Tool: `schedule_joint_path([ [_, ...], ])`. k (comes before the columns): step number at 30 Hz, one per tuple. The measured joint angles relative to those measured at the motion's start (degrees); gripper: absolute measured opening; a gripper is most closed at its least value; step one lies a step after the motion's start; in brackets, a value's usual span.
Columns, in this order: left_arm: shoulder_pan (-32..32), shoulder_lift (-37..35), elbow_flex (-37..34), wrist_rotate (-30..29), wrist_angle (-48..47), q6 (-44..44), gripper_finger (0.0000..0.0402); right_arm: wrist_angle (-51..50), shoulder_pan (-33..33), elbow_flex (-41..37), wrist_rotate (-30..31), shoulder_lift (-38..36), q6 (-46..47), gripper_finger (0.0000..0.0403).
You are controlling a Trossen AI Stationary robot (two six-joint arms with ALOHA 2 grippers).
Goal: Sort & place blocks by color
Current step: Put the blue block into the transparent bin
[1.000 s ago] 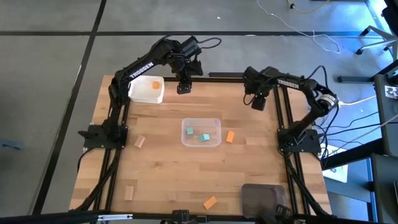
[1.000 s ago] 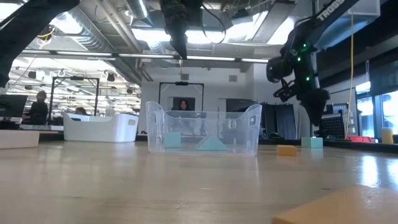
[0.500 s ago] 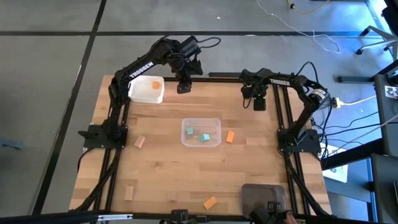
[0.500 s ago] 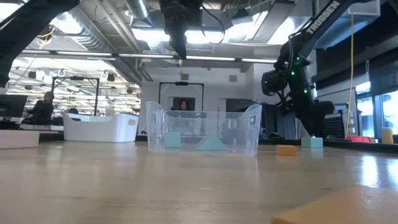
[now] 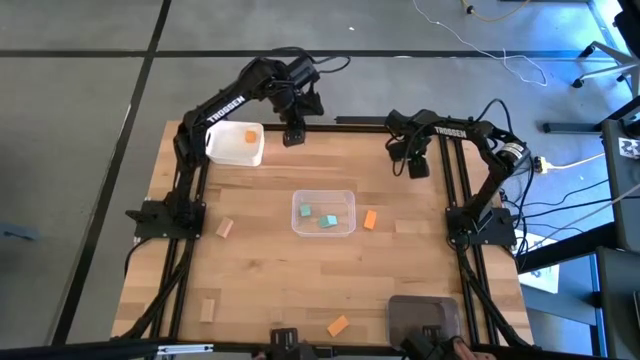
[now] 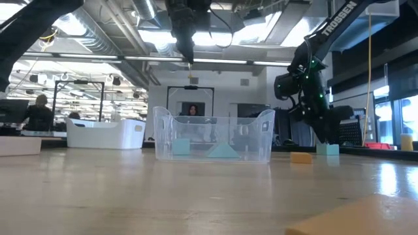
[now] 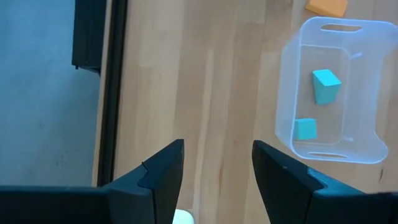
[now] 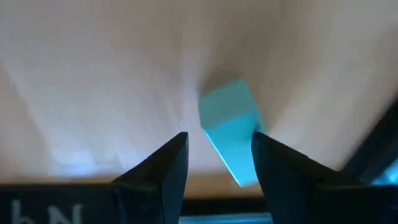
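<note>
Blocks lie scattered over the pale wooden table [image 5: 260, 250]: two teal ones [image 5: 317, 217] sit inside the clear plastic tub [image 5: 323, 195] at centre frame. One teal block [image 8: 231, 127], smooth-faced, lies tilted between the released fingers of the right gripper [image 8: 216, 163]. Upper centre, the left gripper [image 7: 214, 174] hangs empty, jaws apart.

Two blocks [image 5: 322, 219] lie in the middle tub [image 5: 323, 198], another block [image 5: 370, 220] just right of it.
</note>
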Motion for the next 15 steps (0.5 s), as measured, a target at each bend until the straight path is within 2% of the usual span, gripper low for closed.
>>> schedule_joint_path([
  [2,0.7,0.0,0.0,0.0,0.0,0.0,0.0183,0.1,0.0,0.2,-1.8,0.3,-0.2,0.0178],
  [8,2.6,0.0,0.0,0.0,-0.2,0.1,0.0183,2.2,-0.3,0.4,1.0,2.2,1.0,0.0178],
  [15,3.3,0.0,0.0,0.0,-0.2,0.1,0.0183,1.3,-0.3,0.3,0.0,2.5,1.0,0.0178],
])
